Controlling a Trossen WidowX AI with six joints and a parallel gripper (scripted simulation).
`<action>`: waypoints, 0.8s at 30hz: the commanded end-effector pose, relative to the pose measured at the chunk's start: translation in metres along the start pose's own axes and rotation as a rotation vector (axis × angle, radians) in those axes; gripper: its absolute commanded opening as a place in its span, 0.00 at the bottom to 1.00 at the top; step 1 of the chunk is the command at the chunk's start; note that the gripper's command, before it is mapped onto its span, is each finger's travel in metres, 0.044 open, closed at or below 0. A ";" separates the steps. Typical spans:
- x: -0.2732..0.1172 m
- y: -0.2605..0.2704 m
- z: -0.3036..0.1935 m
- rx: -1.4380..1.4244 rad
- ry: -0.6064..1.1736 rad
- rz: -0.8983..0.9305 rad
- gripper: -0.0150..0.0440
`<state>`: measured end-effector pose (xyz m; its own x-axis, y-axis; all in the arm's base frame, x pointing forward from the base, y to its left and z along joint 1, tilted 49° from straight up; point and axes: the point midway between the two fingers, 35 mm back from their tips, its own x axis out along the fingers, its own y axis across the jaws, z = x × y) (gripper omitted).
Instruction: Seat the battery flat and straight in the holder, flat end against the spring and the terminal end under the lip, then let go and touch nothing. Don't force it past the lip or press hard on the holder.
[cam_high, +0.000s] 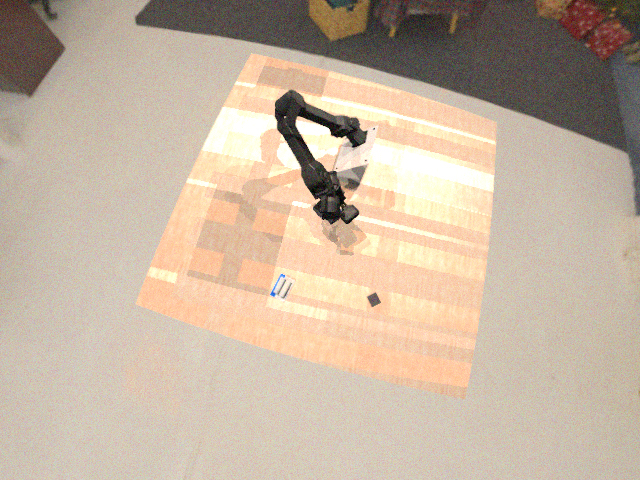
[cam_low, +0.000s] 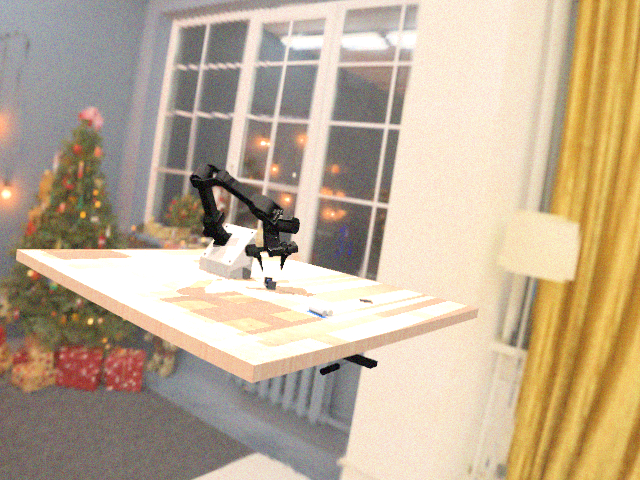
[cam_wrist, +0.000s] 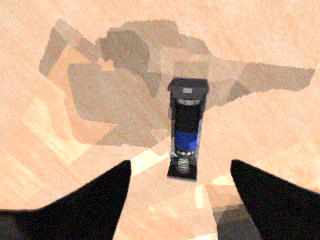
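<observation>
The battery (cam_wrist: 186, 141), black with a blue band, lies lengthwise in the dark holder (cam_wrist: 188, 88) (cam_low: 270, 285) and looks level and straight in the wrist view. Its blue end is against the coiled spring (cam_wrist: 183, 165) at the near end. Its other end reaches the far end wall, where the lip partly covers it; the exact fit under the lip is hard to tell. My gripper (cam_wrist: 180, 165) (cam_low: 272, 269) is open and empty, its fingertips apart on either side of the holder's near end and above it, touching nothing. The arm hides the holder in the top view.
A blue-edged tray (cam_high: 273, 290) with pale cylinders stands on the wooden table (cam_high: 413, 356), away from the arm. A small black square (cam_high: 373, 299) (cam_low: 366, 300) lies to its right. The white and grey arm mount (cam_high: 356, 153) (cam_low: 219, 266) stands behind the gripper. Shadows cross the table.
</observation>
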<state>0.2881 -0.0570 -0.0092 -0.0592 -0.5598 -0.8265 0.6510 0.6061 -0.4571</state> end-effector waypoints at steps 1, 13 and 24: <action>-0.031 0.006 -0.002 0.013 -0.010 0.015 0.98; -0.032 0.007 -0.005 0.013 -0.010 0.015 1.00; -0.032 0.007 -0.005 0.013 -0.010 0.015 1.00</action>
<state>0.2902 -0.0326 0.0121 -0.0419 -0.5597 -0.8276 0.6574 0.6084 -0.4447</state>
